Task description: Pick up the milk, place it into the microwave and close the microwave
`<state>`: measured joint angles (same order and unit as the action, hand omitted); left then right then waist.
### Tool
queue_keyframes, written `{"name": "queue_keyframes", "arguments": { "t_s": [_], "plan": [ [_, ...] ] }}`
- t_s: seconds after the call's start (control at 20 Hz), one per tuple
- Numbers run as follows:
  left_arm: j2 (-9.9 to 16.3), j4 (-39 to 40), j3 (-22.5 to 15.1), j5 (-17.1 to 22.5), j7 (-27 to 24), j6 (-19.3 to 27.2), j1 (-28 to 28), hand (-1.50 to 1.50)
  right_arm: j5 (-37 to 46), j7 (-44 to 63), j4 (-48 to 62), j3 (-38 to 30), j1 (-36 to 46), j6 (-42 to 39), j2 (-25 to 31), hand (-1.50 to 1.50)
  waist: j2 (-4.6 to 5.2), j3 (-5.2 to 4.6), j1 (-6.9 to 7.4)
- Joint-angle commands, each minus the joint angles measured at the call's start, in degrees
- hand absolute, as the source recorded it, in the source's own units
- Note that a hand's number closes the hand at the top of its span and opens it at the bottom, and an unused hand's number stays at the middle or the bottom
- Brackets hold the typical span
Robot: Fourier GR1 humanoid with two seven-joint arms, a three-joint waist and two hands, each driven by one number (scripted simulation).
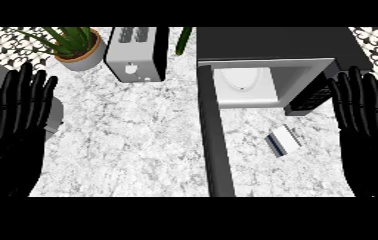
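- Milk not picked up yet: small white carton with a dark stripe, lying on its side on the counter, in front of the microwave and to the right of its door.
- Microwave open, door swung out toward the robot and seen edge-on as a long dark bar across the counter. White plate visible inside the cavity, nothing on it.
- Left hand at the left edge, fingers straight and spread, pointing up, holding nothing; resting.
- Right hand at the right edge, same pose: fingers straight, spread, empty. Near the milk but apart from it, no contact.
- Progress, judged: at the very start. Door being open is the only thing in favour; no step of the task itself is done.
- Left to do: grasp milk, lift it, carry it into the cavity, set it on the plate, let go, shut the door.
- Right hand looks the likely one for the grasp, since milk lies on its side of the door.
- Background, not involved: toaster and potted plant at the back left.
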<state>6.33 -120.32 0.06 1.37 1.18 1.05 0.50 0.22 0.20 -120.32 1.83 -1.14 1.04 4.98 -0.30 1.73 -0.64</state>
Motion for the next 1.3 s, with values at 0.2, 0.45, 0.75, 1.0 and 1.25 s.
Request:
{"name": "queue_keyframes", "arguments": {
  "t_s": [0.2,0.45,0.75,1.0,1.25],
  "plan": [
    [-1.9,-5.6,-2.0,-4.0,-0.7,1.5,6.5,-1.5,2.2,-4.8,2.2,0.7,-3.6,-1.8,0.2,-1.5,0.2,-1.72,0.83],
    [-5.2,-1.7,-3.7,-0.8,3.6,2.5,6.2,-1.5,-9.6,-2.8,1.1,7.1,-8.3,-9.6,-2.0,-1.5,0.19,-1.7,0.52],
    [-6.2,-6.9,-8.2,-1.8,-2.8,1.7,19.5,-1.5,-3.6,-3.6,-1.1,15.3,-12.0,-3.8,-4.9,-1.5,0.17,-1.74,0.84],
    [-5.9,-9.0,-9.7,-1.6,-8.2,-0.3,28.5,-1.5,-0.8,-7.3,-2.1,13.4,-16.0,-2.6,-4.9,-1.5,0.14,-1.74,0.86],
    [-5.4,-12.0,-11.7,-2.4,-8.7,-0.5,31.9,-1.5,3.3,-11.3,2.0,10.6,-14.8,1.4,-4.9,-1.5,0.15,-1.73,0.96]
  ]
}}
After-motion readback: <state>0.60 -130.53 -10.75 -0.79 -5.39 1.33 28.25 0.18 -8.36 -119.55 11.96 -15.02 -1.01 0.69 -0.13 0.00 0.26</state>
